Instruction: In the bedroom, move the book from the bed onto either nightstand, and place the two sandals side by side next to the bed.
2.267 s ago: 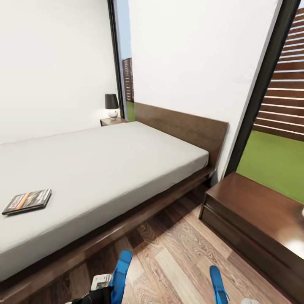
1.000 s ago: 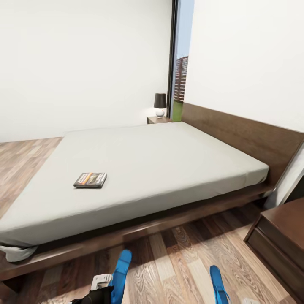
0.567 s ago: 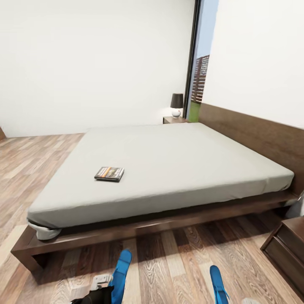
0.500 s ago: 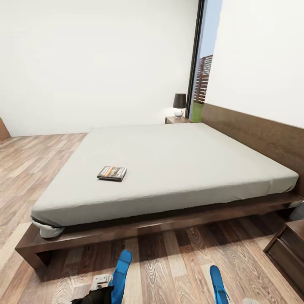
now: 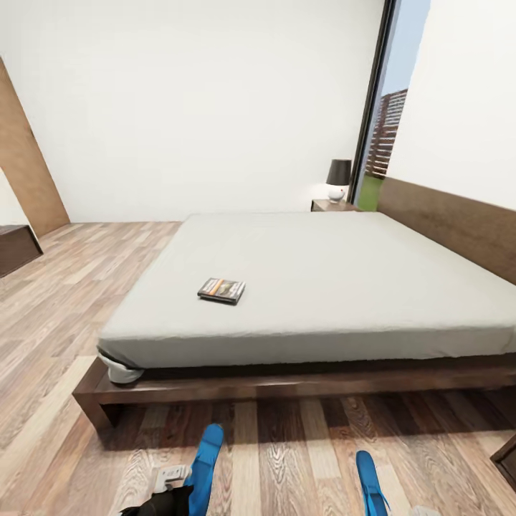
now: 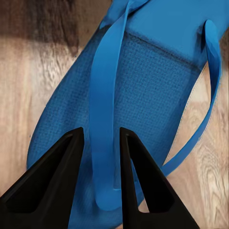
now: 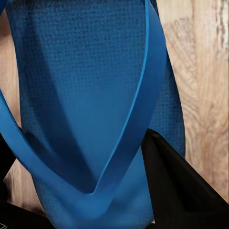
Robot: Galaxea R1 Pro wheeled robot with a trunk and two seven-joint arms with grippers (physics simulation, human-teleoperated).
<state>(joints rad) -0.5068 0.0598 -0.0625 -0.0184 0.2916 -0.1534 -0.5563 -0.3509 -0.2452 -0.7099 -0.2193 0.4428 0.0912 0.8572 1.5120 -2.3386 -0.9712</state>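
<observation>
The book [image 5: 221, 289] lies flat on the grey mattress of the bed [image 5: 337, 287], near its foot end. A nightstand [image 5: 331, 206] stands at the far side by the headboard, with a lamp on it. Both blue sandals hang low over the plank floor in front of the bed's near side: one sandal [image 5: 204, 469] on the left, the other sandal [image 5: 371, 484] on the right. My left gripper [image 6: 101, 136] is shut on the strap of the left sandal [image 6: 143, 95]. My right gripper's fingers are wide apart, around the right sandal [image 7: 86, 71].
A dark cabinet corner [image 5: 506, 459] pokes in at the lower right edge. On the left stand a brown wooden door panel [image 5: 25, 165] and a low dark piece of furniture [image 5: 14, 247]. Bare plank floor [image 5: 64, 301] runs beside the bed's foot. A tall window [image 5: 383, 129] is behind the nightstand.
The camera has swung left: the bed and book slid right in the picture, the near cabinet has almost left it, and the door came in. Both sandals stay held.
</observation>
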